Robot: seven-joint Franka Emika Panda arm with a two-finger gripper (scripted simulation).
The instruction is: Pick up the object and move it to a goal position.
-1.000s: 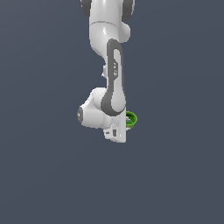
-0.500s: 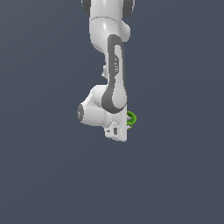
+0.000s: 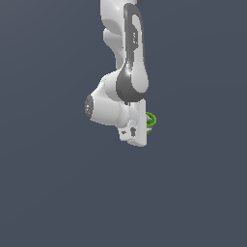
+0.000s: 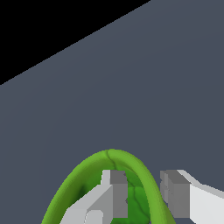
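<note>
Gripper (image 4: 143, 194) pinching wall of green cup (image 4: 92, 168): one finger (image 4: 114, 192) inside hollow, other outside rim. In exterior view, cup (image 3: 151, 120) partly hidden behind white hand, on exterior view's right. Plain grey surface (image 3: 53, 193) all around; contact with it unclear.

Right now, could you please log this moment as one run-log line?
phase: carry | gripper: fingers straddle rim, one inside, one outside | green cup: beside wrist in exterior view | goal: not visible
</note>
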